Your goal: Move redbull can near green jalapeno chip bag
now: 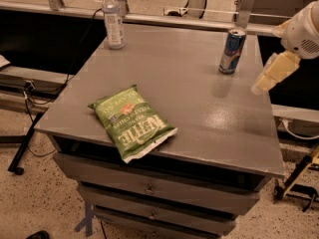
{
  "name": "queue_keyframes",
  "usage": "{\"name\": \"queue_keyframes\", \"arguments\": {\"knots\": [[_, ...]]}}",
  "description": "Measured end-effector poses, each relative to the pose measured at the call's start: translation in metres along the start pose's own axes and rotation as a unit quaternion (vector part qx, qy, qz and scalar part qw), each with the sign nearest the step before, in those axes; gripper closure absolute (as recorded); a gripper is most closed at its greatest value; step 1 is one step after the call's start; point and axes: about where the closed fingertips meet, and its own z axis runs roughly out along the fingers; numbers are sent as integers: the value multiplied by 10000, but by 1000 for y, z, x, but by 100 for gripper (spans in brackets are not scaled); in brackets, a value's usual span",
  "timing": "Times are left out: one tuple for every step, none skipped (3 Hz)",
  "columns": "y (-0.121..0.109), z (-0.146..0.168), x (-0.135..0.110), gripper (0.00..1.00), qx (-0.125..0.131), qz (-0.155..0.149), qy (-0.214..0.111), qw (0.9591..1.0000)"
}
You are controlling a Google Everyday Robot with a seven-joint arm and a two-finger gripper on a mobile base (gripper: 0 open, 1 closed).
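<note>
One tool (pixel 260 85) hovers near the upright redbull can (pixel 232 51), not touching.

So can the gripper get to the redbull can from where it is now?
Probably yes. The gripper hangs just right of the redbull can, over the right edge of the table, with nothing between them. The bottle and green jalapeno chip bag sit far off to the left.
</note>
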Motion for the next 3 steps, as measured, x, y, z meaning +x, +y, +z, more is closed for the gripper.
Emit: {"name": "queue_keyframes", "arguments": {"knots": [[-32,36,-7,0,154,400,-601,9973],[-57,67,-17,0,247,705,-1188,9901],[-75,97,-27,0,231,1036,-1854,9769]]}}
